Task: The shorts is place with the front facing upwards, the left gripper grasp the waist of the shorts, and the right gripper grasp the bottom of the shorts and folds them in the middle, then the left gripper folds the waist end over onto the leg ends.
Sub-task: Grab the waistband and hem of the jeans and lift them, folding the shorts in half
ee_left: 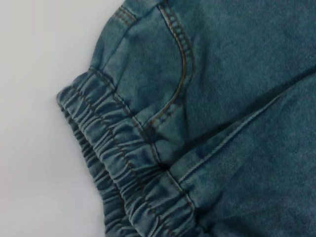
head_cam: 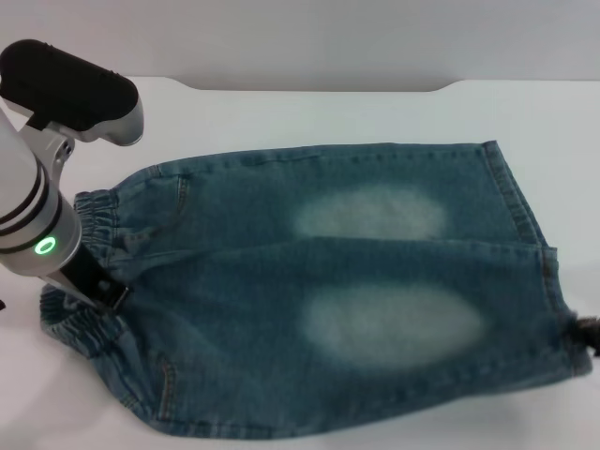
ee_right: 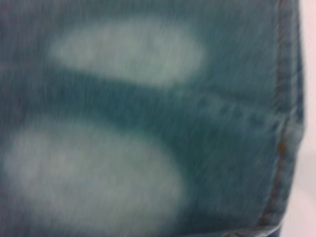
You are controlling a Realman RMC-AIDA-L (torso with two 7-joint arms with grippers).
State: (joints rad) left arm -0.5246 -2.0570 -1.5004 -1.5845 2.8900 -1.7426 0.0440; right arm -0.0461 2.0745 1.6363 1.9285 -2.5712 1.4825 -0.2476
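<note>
The left gripper (head_cam: 94, 281) sits on the soft, floppy shorts' waist (head_cam: 94, 211); its fingers' state is unclear.

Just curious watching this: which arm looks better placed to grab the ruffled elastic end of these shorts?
The left. Its claw already sits at the waist of the shorts, on the robot's left side. The right claw barely shows by the leg ends, at the opposite end.

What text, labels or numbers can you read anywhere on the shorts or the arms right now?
None: no readable text in any view.
The shorts show only stitching and two pale faded patches, no label.
The left arm's green light is a plain ring, not a character.
</note>
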